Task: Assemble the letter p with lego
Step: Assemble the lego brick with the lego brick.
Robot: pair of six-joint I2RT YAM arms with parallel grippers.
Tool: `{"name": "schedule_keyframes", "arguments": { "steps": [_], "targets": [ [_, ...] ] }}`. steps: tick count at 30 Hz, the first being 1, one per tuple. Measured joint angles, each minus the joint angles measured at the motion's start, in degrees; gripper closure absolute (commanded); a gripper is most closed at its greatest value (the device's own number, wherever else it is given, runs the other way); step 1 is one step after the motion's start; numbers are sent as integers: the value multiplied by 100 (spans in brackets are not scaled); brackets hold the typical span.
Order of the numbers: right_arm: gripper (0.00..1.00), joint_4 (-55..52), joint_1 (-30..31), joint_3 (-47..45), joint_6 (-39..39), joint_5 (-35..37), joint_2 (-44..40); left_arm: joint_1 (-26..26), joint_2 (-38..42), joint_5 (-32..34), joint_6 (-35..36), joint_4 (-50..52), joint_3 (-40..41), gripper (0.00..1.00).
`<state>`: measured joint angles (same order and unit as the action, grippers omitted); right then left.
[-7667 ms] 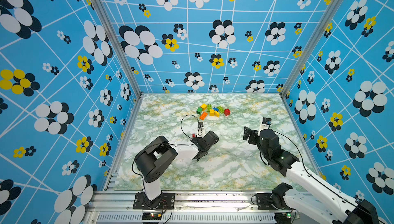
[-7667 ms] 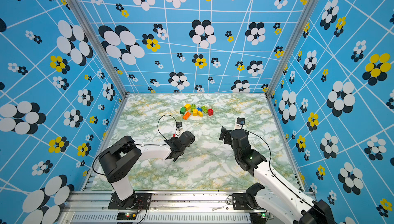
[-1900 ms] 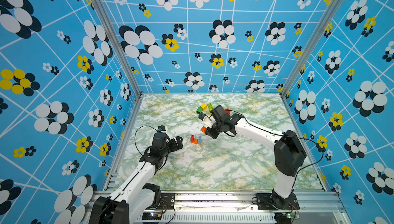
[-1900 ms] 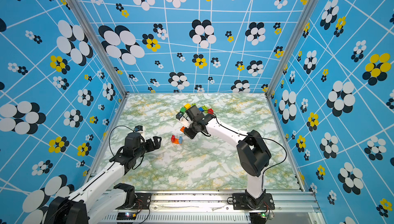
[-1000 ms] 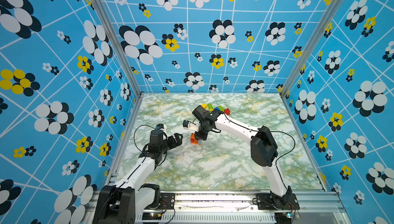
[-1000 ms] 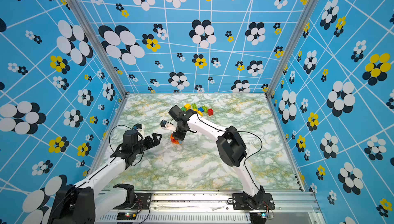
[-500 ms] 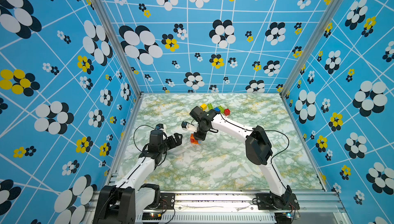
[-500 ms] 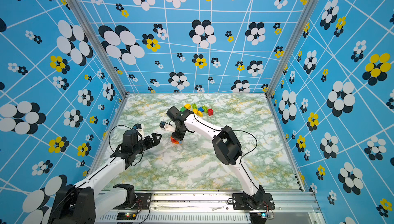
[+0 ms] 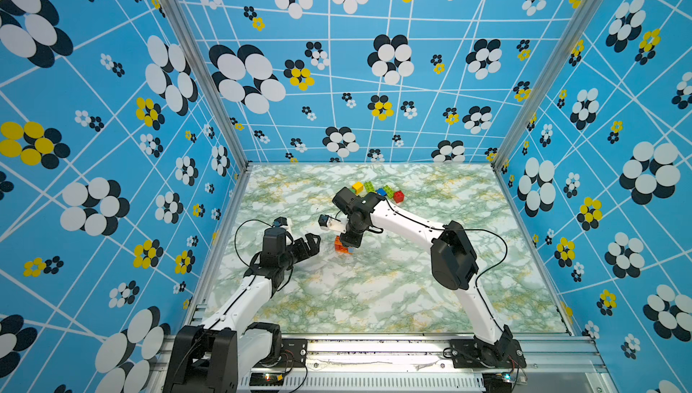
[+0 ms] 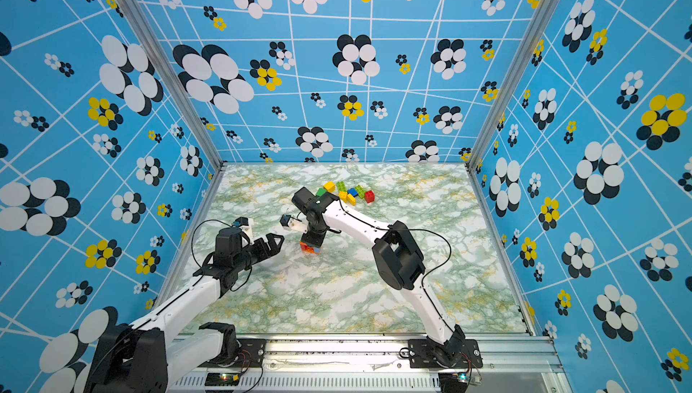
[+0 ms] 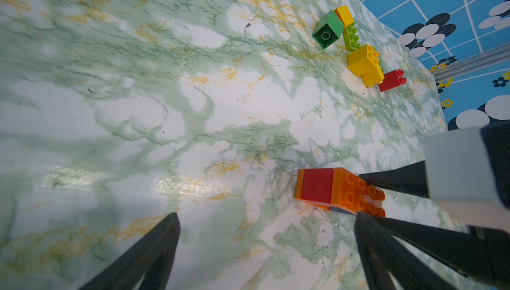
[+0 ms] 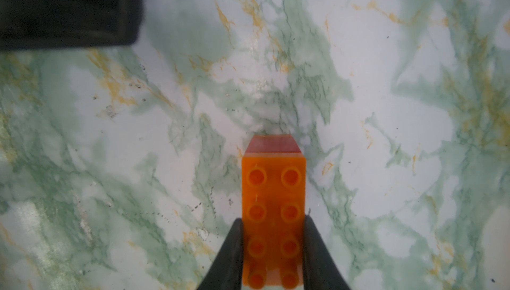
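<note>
An oblong orange lego brick (image 12: 273, 192) has my right gripper (image 12: 273, 221) shut on it, one finger on each long side. It rests studs-up on a red brick (image 11: 316, 185), and a sliver of light blue (image 11: 339, 210) shows under it. In both top views this small stack (image 9: 340, 246) (image 10: 307, 248) stands on the table left of centre, with the right gripper (image 9: 350, 247) (image 10: 313, 241) reaching down onto it. My left gripper (image 9: 313, 247) (image 10: 275, 248) (image 11: 266, 216) hovers open and empty just left of the stack.
Loose lego lies in a cluster at the back: green (image 11: 327, 30), lime (image 11: 351, 37), yellow (image 11: 364, 63) and red (image 11: 392, 80) bricks, with a blue one (image 10: 352, 191) among them. Patterned blue walls (image 9: 112, 148) enclose the marble table (image 9: 374, 290) on three sides.
The right gripper carried the orange brick from the back cluster to the red brick and has barely shifted in the last second. The left arm has moved off to the left and opened.
</note>
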<state>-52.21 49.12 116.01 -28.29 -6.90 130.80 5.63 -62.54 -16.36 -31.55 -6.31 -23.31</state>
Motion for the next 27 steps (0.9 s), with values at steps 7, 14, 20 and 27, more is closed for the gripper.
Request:
{"name": "schedule_keyframes", "arguments": {
  "steps": [7, 14, 20, 27],
  "targets": [
    [84, 46, 0, -55, 20, 2, -13, 0, -2, -11, -22, 0, 0, 0],
    [84, 667, 0, -734, 46, 2, -350, -4, -116, -87, -44, -105, 0, 5],
    [84, 1038, 0, -1075, 46, -4, -516, -2, -411, -262, -85, -289, 0, 10],
    [83, 1126, -42, -1152, 109, -155, -560, -2, -1067, -828, -424, -988, -13, 25]
  ]
}}
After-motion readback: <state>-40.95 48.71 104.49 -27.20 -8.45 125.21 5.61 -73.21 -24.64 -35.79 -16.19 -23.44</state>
